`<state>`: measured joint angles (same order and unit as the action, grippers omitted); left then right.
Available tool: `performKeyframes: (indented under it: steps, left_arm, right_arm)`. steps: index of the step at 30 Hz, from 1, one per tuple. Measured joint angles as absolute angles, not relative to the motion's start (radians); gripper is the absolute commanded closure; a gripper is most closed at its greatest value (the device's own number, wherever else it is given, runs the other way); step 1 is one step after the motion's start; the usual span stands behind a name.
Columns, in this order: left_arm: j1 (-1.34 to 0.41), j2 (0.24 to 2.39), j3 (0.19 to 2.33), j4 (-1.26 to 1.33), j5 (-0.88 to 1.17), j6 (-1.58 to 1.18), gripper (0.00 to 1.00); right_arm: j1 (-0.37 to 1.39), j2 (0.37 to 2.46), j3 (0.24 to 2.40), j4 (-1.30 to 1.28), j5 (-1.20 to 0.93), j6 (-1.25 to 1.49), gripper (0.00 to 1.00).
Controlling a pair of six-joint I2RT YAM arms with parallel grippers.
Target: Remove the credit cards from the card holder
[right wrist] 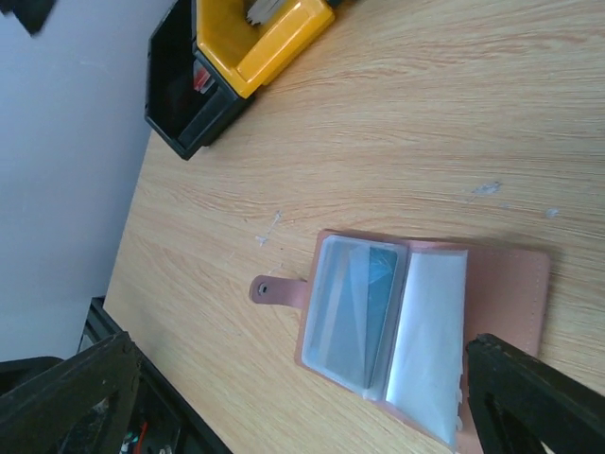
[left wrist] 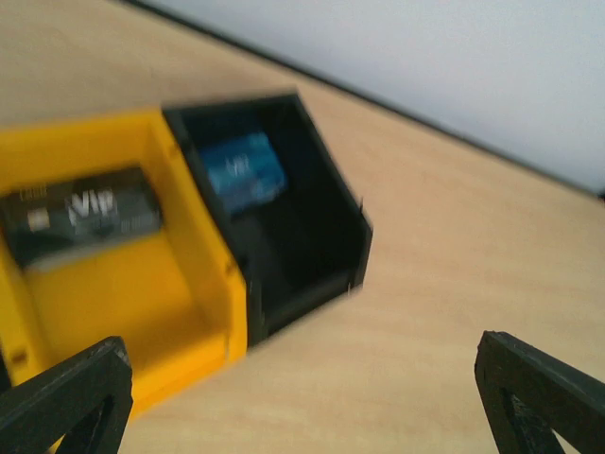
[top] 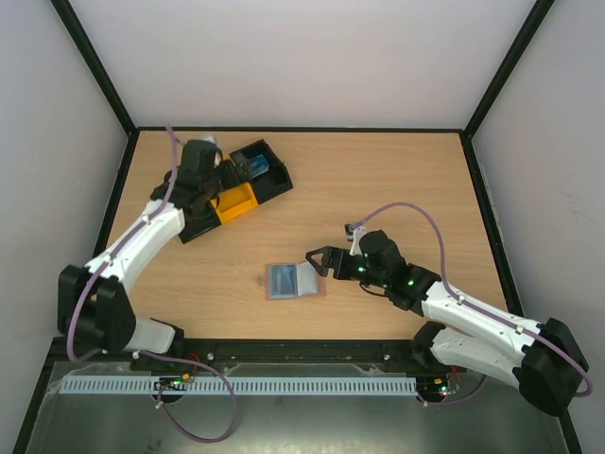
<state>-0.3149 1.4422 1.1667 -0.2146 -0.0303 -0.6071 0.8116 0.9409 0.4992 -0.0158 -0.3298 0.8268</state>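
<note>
Clear floppy sleeves (right wrist: 427, 331) made the card holder (top: 291, 281), lying open on the bench (top: 406, 189) beside the released right hand (top: 315, 262), look light and slippery, so its stiff credit card (right wrist: 367, 286) probably needed pinching by an exposed edge; the left hand (left wrist: 301, 378), likewise released, hovered over the tray (left wrist: 203, 246).

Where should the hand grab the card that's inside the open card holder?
Probably the card by its edge nearest the fold, right hand coming straight down: the card holder lies flat and open, so only its top face is exposed. Which way the clear sleeve opens, I cannot tell.
</note>
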Motion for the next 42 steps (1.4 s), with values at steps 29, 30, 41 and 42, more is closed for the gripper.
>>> performKeyframes:
  steps: [29, 30, 41, 42]
  left_arm:
    - [-0.464, 1.110, 0.442, 0.032, 0.583, -0.688, 0.33]
    - [-0.467, 1.109, 0.424, 0.052, 0.591, -0.704, 0.34]
    - [-0.477, 1.168, 0.340, 0.170, 0.575, -0.772, 0.47]
    - [-0.477, 1.180, 0.340, 0.167, 0.564, -0.770, 0.48]
  right_arm:
    - [0.893, 1.341, 0.507, 0.167, -0.385, 0.958, 0.64]
    - [0.900, 1.354, 0.512, 0.167, -0.380, 0.958, 0.64]
    - [0.978, 1.508, 0.632, 0.138, -0.293, 0.926, 0.61]
    - [0.979, 1.513, 0.633, 0.136, -0.284, 0.923, 0.60]
